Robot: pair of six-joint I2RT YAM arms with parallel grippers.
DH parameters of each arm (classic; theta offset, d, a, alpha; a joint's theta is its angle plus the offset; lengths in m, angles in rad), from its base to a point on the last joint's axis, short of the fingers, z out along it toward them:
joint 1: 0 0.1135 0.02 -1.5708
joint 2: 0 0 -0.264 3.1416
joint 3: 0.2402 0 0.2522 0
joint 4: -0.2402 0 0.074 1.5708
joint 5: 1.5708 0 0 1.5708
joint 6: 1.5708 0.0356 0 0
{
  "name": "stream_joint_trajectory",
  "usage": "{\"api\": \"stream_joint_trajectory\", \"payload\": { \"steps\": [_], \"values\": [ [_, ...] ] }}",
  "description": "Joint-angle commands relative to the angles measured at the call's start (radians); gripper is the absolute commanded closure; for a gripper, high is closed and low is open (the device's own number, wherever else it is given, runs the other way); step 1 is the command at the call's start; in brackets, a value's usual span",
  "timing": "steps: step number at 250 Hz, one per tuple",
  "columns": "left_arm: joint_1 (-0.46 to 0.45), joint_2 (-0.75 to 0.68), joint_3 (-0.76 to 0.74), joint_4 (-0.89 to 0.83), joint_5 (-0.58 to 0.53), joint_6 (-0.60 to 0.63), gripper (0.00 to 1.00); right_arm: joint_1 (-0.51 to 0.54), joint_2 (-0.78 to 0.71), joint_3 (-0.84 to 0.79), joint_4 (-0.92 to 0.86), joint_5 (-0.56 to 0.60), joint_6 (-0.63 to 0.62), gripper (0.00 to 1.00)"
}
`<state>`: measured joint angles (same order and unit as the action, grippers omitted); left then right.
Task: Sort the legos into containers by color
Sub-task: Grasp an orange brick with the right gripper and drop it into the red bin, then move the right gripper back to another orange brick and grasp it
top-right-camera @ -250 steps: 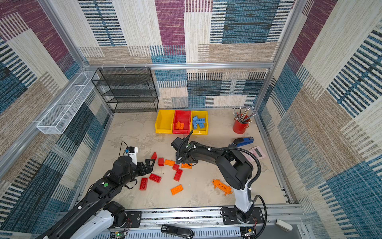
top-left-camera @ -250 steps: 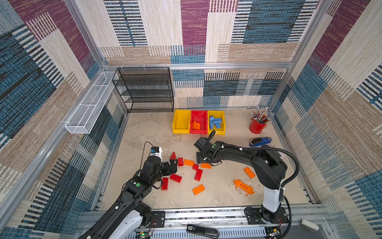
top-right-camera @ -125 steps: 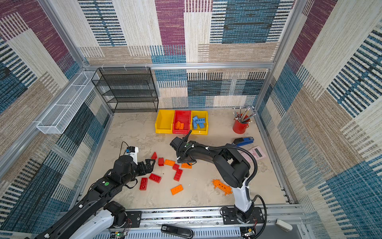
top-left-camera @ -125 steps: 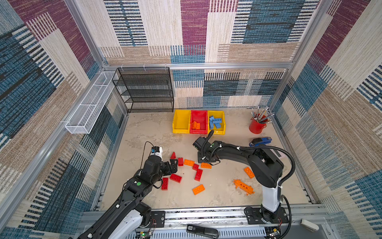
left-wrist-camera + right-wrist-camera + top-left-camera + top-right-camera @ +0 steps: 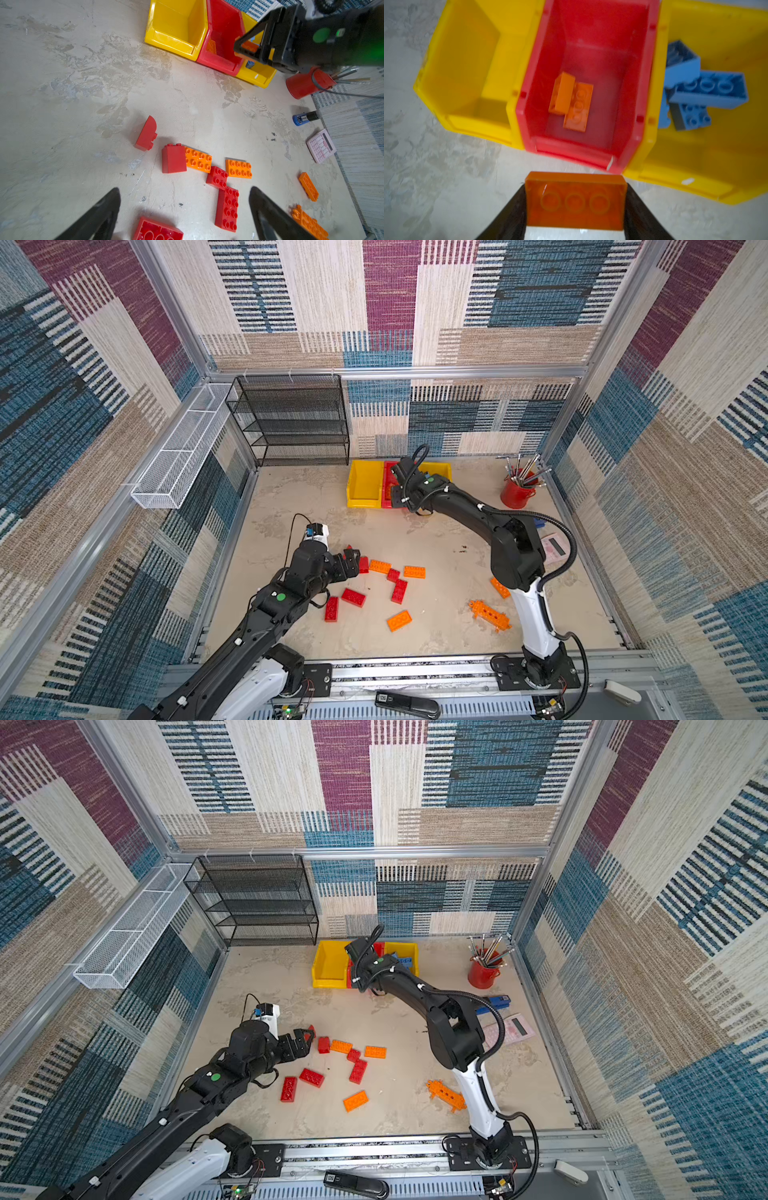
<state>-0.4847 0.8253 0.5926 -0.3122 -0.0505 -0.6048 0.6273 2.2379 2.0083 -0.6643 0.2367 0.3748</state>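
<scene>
My right gripper (image 5: 575, 205) is shut on an orange brick (image 5: 575, 197), underside up, just in front of the red bin (image 5: 591, 153). Two orange bricks (image 5: 571, 101) lie in that bin. The yellow bin (image 5: 695, 158) beside it holds blue bricks (image 5: 708, 89); the other yellow bin (image 5: 467, 62) is empty. In a top view the right gripper (image 5: 395, 491) hangs at the bins' front edge. My left gripper (image 5: 185, 207) is open well above the floor, with nothing between its fingers. Red and orange bricks (image 5: 399, 620) and a spiky orange piece (image 5: 488, 614) lie scattered.
A red cup of metal tools (image 5: 515, 493) stands at the back right, with a pink calculator (image 5: 555, 545) and a blue stapler (image 5: 494, 1002) by the right wall. A black wire shelf (image 5: 291, 423) fills the back left corner, next to a white wire basket (image 5: 183, 448).
My right gripper has moved from the middle of the floor back to the front of the bins, with the orange brick in it. The left arm has hardly moved.
</scene>
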Motion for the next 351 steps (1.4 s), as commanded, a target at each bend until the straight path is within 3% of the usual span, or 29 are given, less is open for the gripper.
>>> {"api": "stream_joint_trajectory", "payload": {
  "steps": [1,47,67,100,139,188,250,284,316,351],
  "values": [
    [0.002,0.023,0.027,-0.019,-0.029,0.014,0.03,-0.023,0.084,0.149,-0.05,-0.004,-0.106,0.5],
    [0.002,0.089,0.062,-0.008,-0.029,0.017,0.03,-0.065,0.26,0.422,-0.107,-0.035,-0.154,0.48],
    [0.001,0.118,0.081,-0.012,-0.018,0.023,0.03,-0.08,0.314,0.492,-0.12,-0.046,-0.163,0.42],
    [0.002,0.13,0.092,-0.02,-0.017,0.027,0.03,-0.084,0.314,0.48,-0.084,-0.066,-0.18,0.17],
    [0.001,0.111,0.087,-0.024,-0.028,0.037,0.03,-0.08,0.221,0.396,-0.06,-0.073,-0.168,0.09],
    [0.001,0.089,0.052,-0.025,-0.005,0.031,0.03,-0.019,-0.006,0.124,-0.039,-0.026,-0.111,0.09],
    [0.0,-0.029,-0.125,0.044,0.055,-0.044,0.04,0.12,-0.368,-0.491,0.057,-0.006,0.109,0.09],
    [-0.003,-0.124,-0.198,0.024,0.07,-0.066,0.04,0.18,-0.508,-0.749,0.064,-0.014,0.246,0.1],
    [-0.005,-0.206,-0.251,0.028,0.067,-0.082,0.04,0.227,-0.58,-0.899,0.085,-0.032,0.344,0.1],
    [-0.005,-0.239,-0.267,0.021,0.064,-0.081,0.04,0.26,-0.573,-0.94,0.103,-0.043,0.399,0.1]
  ]
}}
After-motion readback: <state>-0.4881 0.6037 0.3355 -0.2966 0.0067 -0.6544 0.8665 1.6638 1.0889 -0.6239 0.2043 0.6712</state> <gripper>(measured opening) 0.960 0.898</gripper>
